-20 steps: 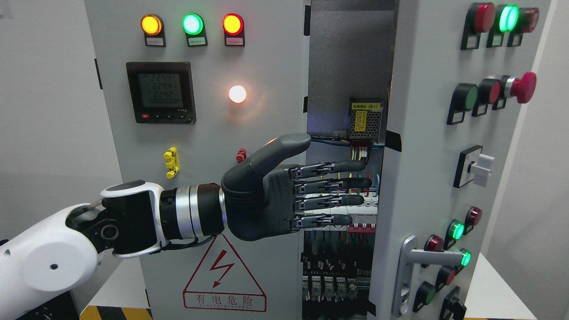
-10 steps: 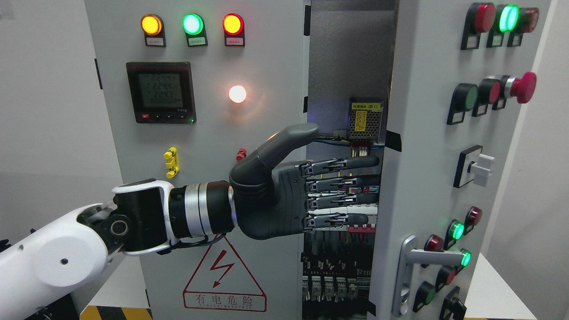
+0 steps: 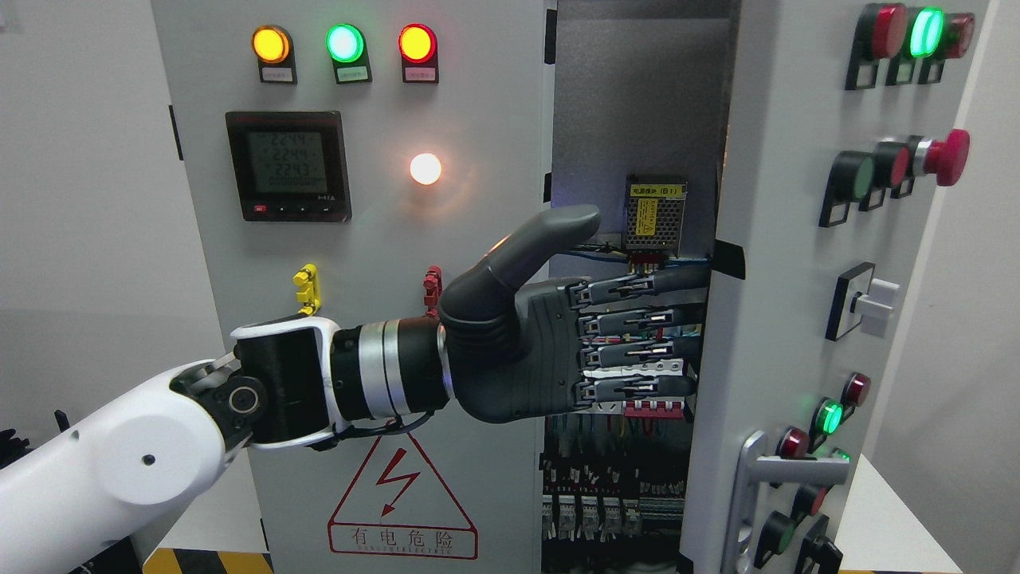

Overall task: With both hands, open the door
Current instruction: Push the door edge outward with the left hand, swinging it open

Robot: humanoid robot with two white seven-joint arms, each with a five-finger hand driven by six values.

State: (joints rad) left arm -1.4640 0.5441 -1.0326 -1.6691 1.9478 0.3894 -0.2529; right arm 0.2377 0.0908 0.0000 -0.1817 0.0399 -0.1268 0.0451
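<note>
We count three round lamps (image 3: 344, 43) at eleven o'clock, one meter (image 3: 288, 166), one white light (image 3: 425, 168), one warning triangle (image 3: 402, 501) at six, and one door handle (image 3: 765, 486) at four.

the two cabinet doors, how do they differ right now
The left door sits shut and flat to the camera; the right door is swung ajar, showing wiring behind it. The left door carries a meter and a warning triangle; the right door carries push buttons and a handle. The left hand reaches the right door's edge. Both are grey with lit lamps.
</note>
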